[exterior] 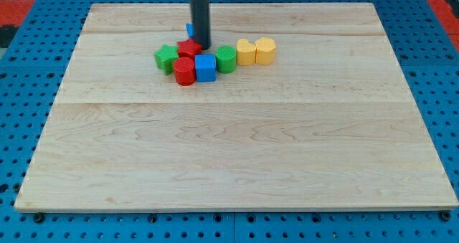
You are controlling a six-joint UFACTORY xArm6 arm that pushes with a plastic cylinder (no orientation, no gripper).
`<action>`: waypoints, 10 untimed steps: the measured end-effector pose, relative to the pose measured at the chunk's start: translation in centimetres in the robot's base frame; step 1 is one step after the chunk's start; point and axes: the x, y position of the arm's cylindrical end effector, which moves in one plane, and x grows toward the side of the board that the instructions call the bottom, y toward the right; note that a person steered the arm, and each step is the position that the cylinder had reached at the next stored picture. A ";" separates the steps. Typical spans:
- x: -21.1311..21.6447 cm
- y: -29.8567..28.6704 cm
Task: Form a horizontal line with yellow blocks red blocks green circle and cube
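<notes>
Seven blocks sit bunched near the view's top on the wooden board (237, 150), with an eighth partly hidden behind the rod (199, 13).

My tip (203, 46) comes down at the cluster's 12 o'clock edge, touching or just beside the red block (188, 48), which lies at its 9 o'clock; whether it actually presses that block I cannot tell. The arm carries no claw, only the straight dark rod, so nothing is spread, pressed together or pinching.

A green block (166, 57), star-like in outline, is the cluster's 9 o'clock end. Just at its 3 o'clock, slightly toward the view's top, is the red block by my tip. At that red block's 6 o'clock stands a red cylinder (184, 71), the lowest piece in the view. A blue cube (206, 67) touches the cylinder at its 3 o'clock. A green circle (226, 59) sits at the cube's 2 o'clock, touching it.

Two yellow blocks continue toward 3 o'clock: the first yellow block (246, 52) just beside the green circle, the second yellow block (265, 50) touching the first. The yellows and the green circle lie roughly in a row.

Behind the rod, at its 9 o'clock edge, a sliver of another blue block (189, 30) shows; its shape is hidden.

A blue pegboard (43, 42) surrounds the board.
</notes>
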 end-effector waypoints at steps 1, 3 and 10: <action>-0.3 -0.5; -0.2 7.4; -0.2 12.0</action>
